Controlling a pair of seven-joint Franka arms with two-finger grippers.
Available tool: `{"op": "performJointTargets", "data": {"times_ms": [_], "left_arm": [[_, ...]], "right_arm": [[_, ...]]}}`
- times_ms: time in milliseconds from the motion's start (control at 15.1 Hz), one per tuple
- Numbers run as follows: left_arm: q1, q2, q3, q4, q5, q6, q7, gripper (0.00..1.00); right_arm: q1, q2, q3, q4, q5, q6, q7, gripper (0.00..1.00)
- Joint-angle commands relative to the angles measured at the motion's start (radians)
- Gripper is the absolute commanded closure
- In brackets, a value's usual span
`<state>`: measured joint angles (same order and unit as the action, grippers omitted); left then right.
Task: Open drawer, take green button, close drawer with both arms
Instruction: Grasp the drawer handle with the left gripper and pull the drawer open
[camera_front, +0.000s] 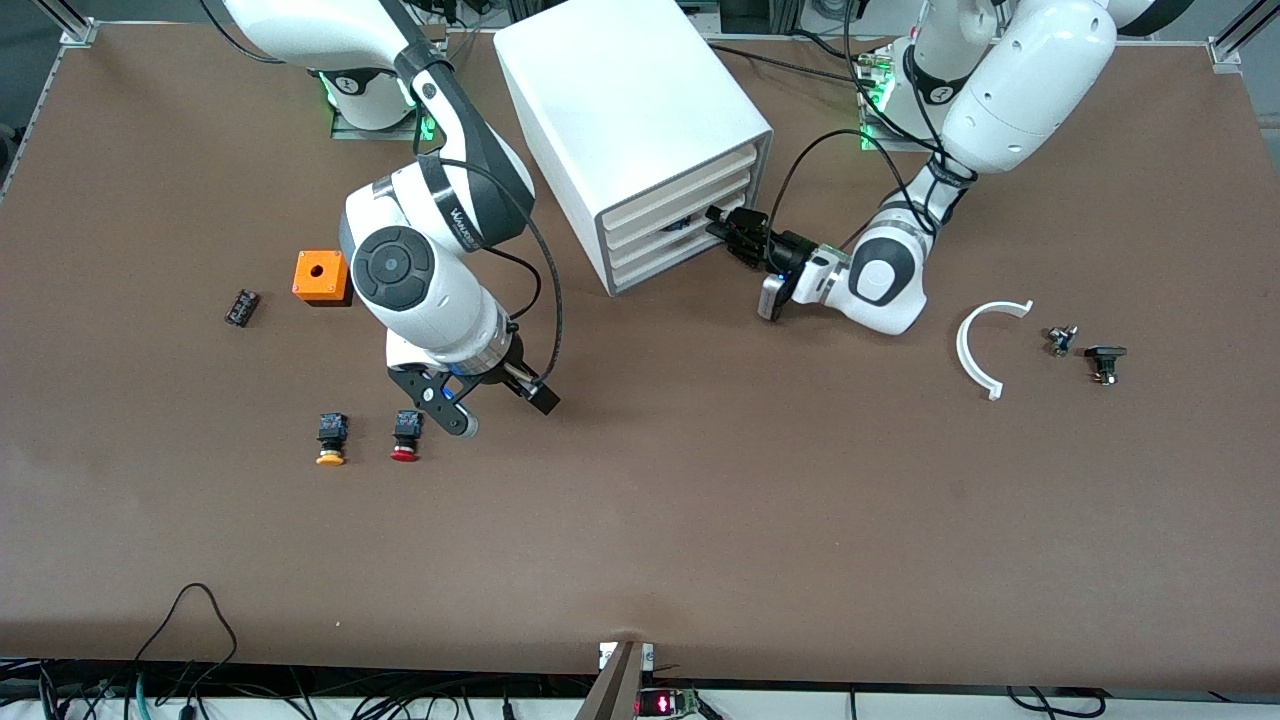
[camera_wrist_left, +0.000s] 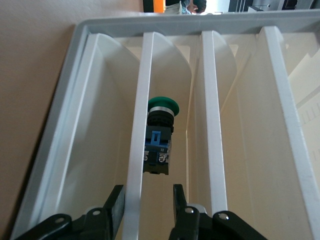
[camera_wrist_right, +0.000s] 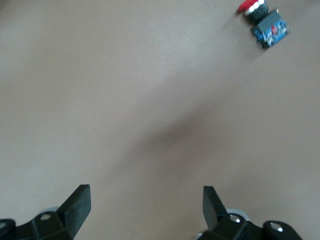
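While the right gripper (camera_wrist_right: 145, 205) waits wide apart over bare table, the left gripper (camera_wrist_left: 145, 202) straddles a drawer (camera_wrist_left: 137, 150) front, jaws half apart, nothing clamped. Inside lies the button (camera_wrist_left: 159, 140) (light, rigid): its blocky black body likely gives better hold than the slick cap.

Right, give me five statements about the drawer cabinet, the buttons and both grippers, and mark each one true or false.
1. The left gripper is at the front of the drawer cabinet. True.
2. The green button lies on the open table. False: it sits in a drawer compartment, past the left gripper's fingertips.
3. The right gripper is shut on the red button. False: it is open, over bare table beside that button.
4. The yellow button lies beside the red one. True.
5. The orange box stands on the cabinet. False: it stands on the table.
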<state>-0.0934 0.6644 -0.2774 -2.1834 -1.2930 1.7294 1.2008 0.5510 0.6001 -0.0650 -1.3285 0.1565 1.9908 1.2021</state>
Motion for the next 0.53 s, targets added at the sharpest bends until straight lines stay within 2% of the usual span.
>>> {"op": "performJointTargets", "data": {"times_ms": [0,66,332,465], "left_arm": [[0.0,-0.006,-0.005,-0.027,-0.031,0.013,0.046,0.78],[0.0,-0.006,-0.005,-0.029,-0.031,0.013,0.046,0.83],[0.0,-0.006,-0.005,-0.029,-0.031,0.015,0.046,0.87],[0.0,0.0,-0.005,-0.029,-0.031,0.015,0.046,1.0]], "right_arm": [[0.009,0.046,-0.004,0.08,0.025,-0.015,0.134,0.01],[0.015,0.053,-0.004,0.09,0.025,-0.02,0.16,0.01],[0.021,0.055,-0.004,0.091,0.025,-0.024,0.192,0.01],[0.023,0.056,-0.006,0.091,0.023,-0.024,0.192,0.01]]}}
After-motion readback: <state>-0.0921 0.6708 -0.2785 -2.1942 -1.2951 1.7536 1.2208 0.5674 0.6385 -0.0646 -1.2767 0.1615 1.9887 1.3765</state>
